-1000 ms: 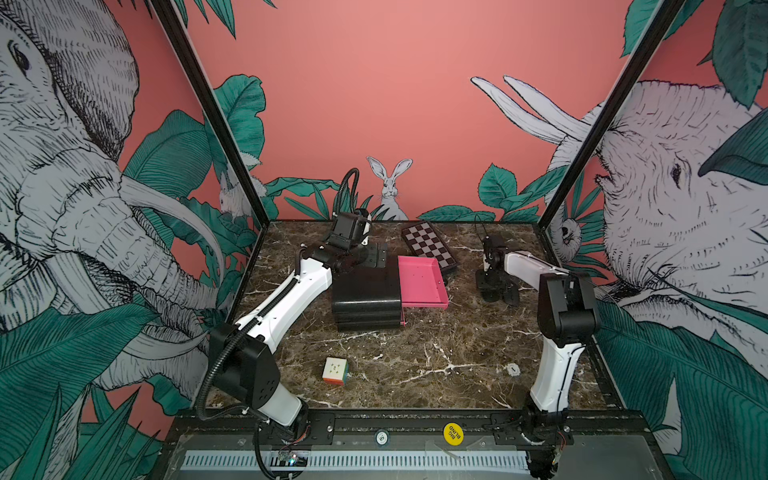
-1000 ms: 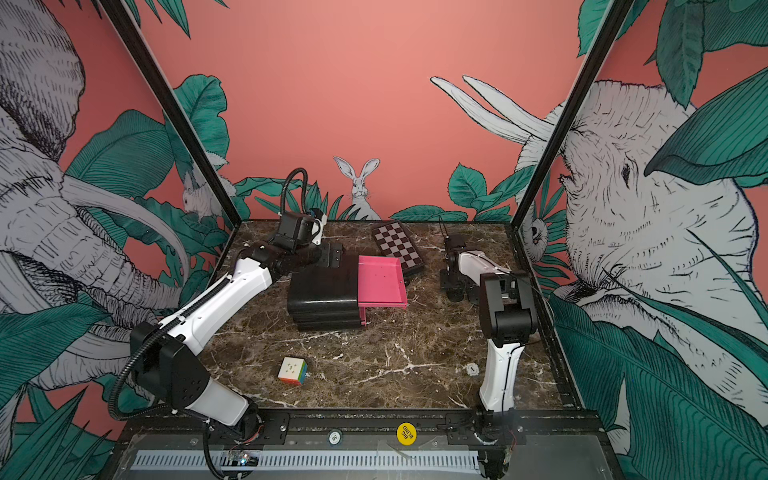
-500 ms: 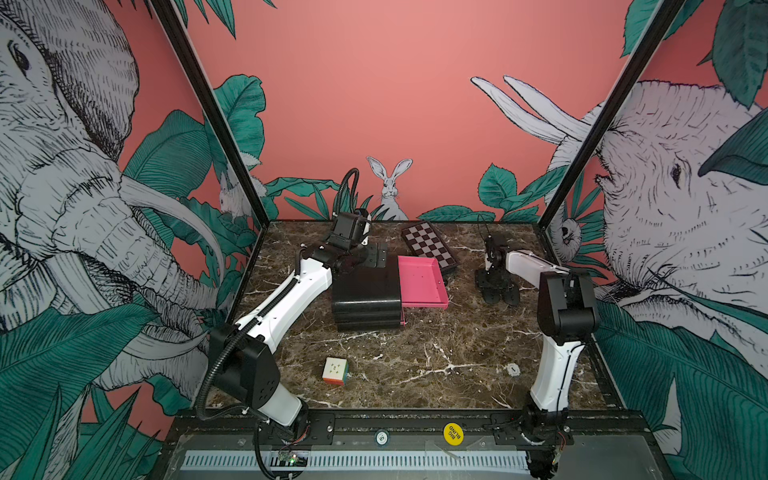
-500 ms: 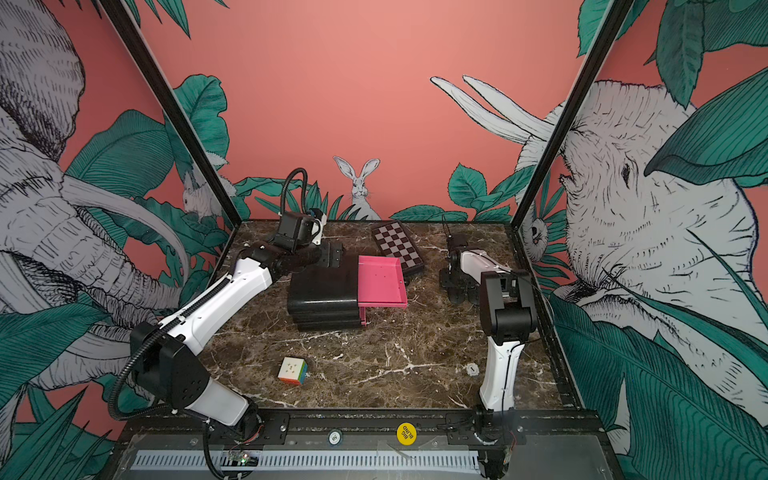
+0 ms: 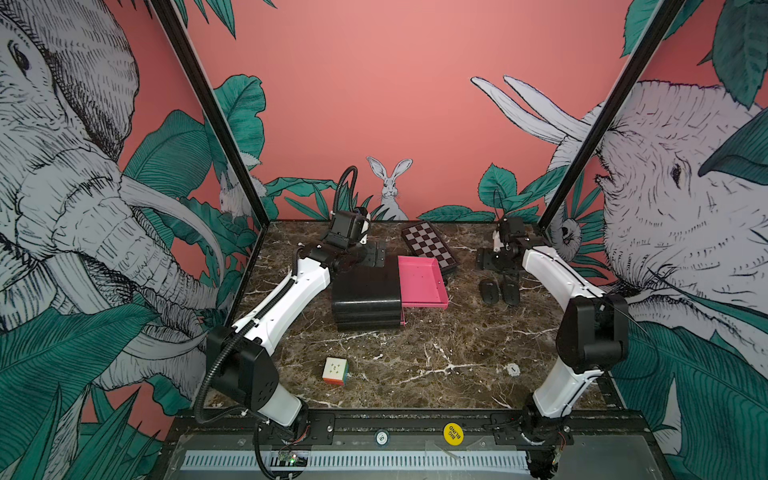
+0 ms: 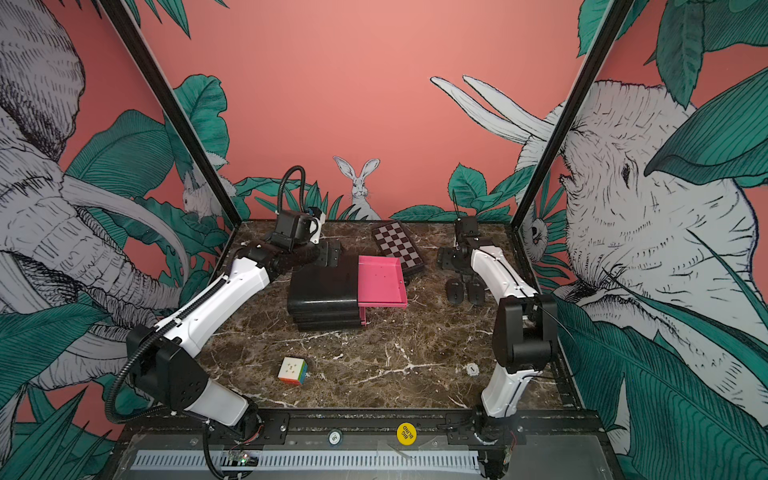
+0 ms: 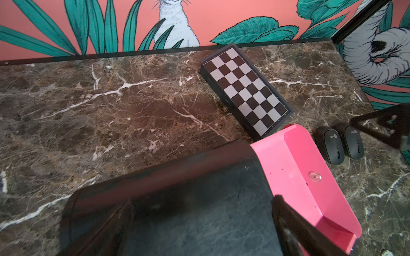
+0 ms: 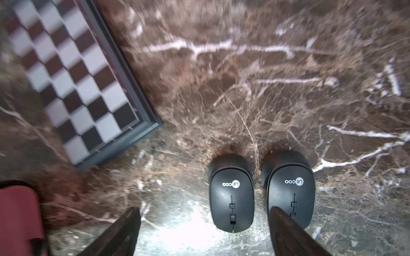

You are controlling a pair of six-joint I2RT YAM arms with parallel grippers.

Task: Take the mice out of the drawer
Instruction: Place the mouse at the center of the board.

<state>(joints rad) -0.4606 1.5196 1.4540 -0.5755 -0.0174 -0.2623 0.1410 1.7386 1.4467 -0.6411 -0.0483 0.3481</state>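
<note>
Pink drawer [image 5: 419,278] looks empty | two black mice [image 8: 231,195] on table [image 5: 415,353], drawer's 3 o'clock | right pincer [image 8: 204,210], left pincer [image 5: 376,255] open, empty

We see two matte black oval mice on the marble table [image 5: 457,353], both outside the drawer [image 5: 419,282]. The near mouse [image 5: 489,289] lies close beside the drawer's outer side. The far mouse [image 5: 510,292] lies parallel to it, a thin gap between them. Both sit flat, tops up, with white logo and scroll wheel showing. The pink drawer stands slid out of the black cabinet [image 5: 365,295], its floor exposed.
</note>
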